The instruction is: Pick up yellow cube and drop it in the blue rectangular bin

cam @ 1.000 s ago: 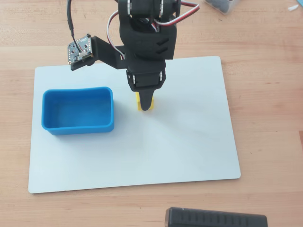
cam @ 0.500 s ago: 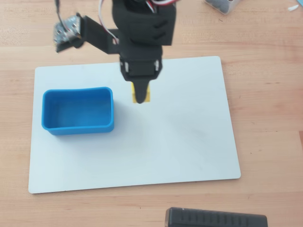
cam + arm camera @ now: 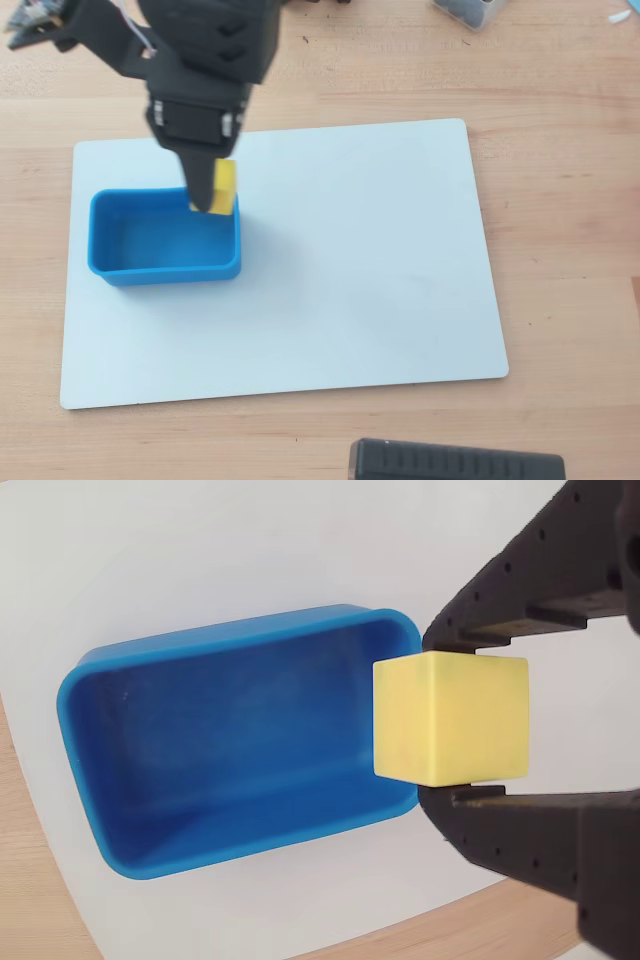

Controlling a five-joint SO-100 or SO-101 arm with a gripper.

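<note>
My black gripper (image 3: 212,195) is shut on the yellow cube (image 3: 224,189) and holds it in the air over the top right corner of the blue rectangular bin (image 3: 130,268). In the wrist view the cube (image 3: 450,718) sits clamped between the two black fingers (image 3: 520,605), just over the bin's right rim (image 3: 395,625). The bin (image 3: 90,770) is empty and rests on a white board (image 3: 350,260).
The white board lies on a wooden table (image 3: 560,100). A black device (image 3: 455,462) sits at the table's front edge. A small container (image 3: 468,10) stands at the back right. The arm's body (image 3: 200,50) hangs over the board's back left.
</note>
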